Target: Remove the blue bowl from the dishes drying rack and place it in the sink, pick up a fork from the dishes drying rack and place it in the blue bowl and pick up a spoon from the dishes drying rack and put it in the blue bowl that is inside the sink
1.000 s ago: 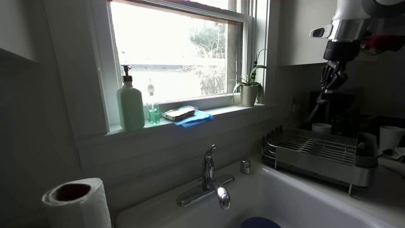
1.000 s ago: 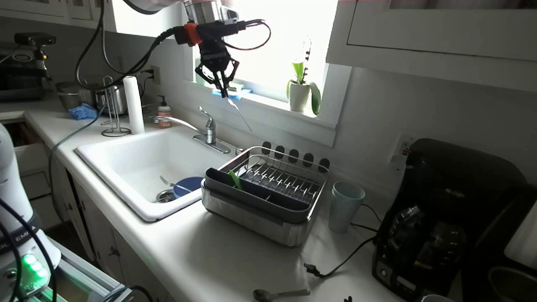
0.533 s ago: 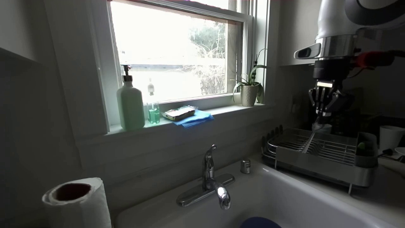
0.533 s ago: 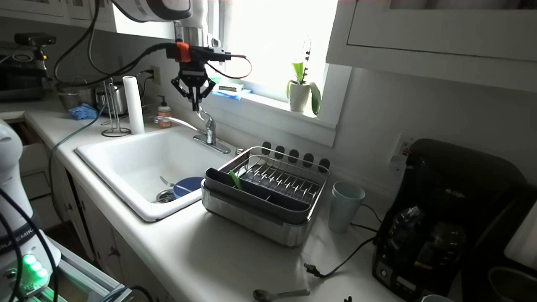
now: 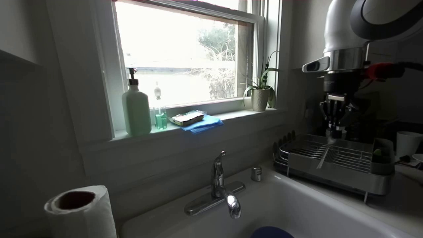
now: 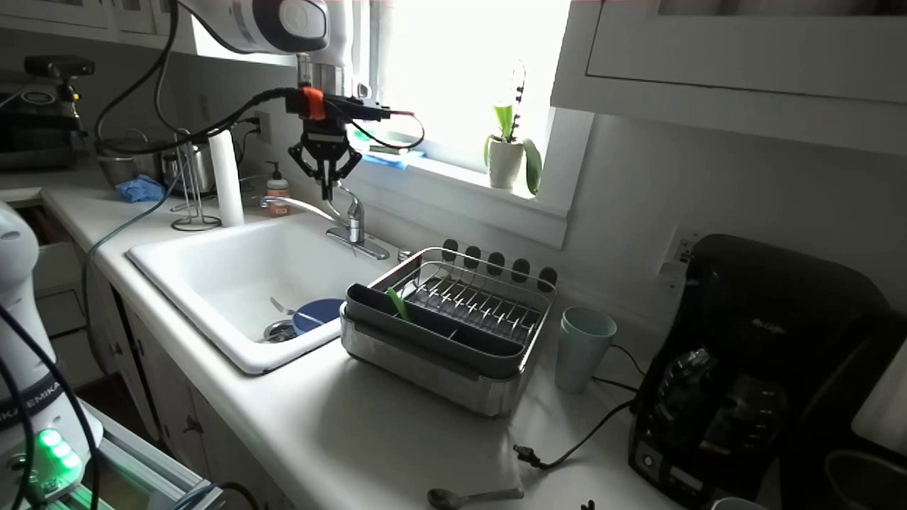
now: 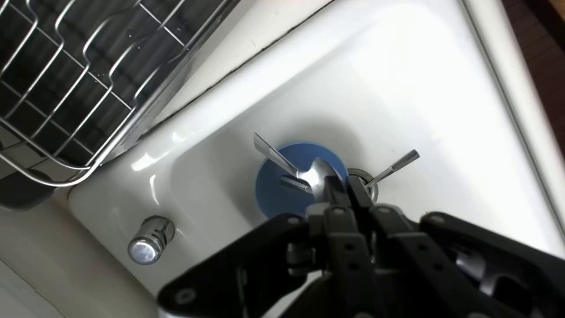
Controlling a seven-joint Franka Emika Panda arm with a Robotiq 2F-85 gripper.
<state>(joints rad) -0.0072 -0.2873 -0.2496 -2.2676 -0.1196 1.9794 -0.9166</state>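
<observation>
Wrist view, far left: dishes drying rack (image 7: 86,66), little snag risk. Next, in sink (image 7: 212,185): blue bowl (image 7: 273,201), metal utensil (image 7: 295,183) partly inside, type unclear. Could tip if pressed on rim during lowering. Lined up over bowl from wrist: spoon (image 7: 315,174), hanging handle-down. Could bounce out or miss if released high or off-centre. Right of that: gripper (image 7: 346,185), clamped narrow on spoon's scooped end. Could slip or twist, given smooth curved metal. Rightmost: utensil handle (image 7: 393,168) at edge of drain (image 7: 374,194), possibly same piece. Could be jarred by stray contact.

Window (image 5: 178,56) blown out; wall (image 5: 158,155) below dim; sink (image 7: 423,66) overexposed in patches.
</observation>
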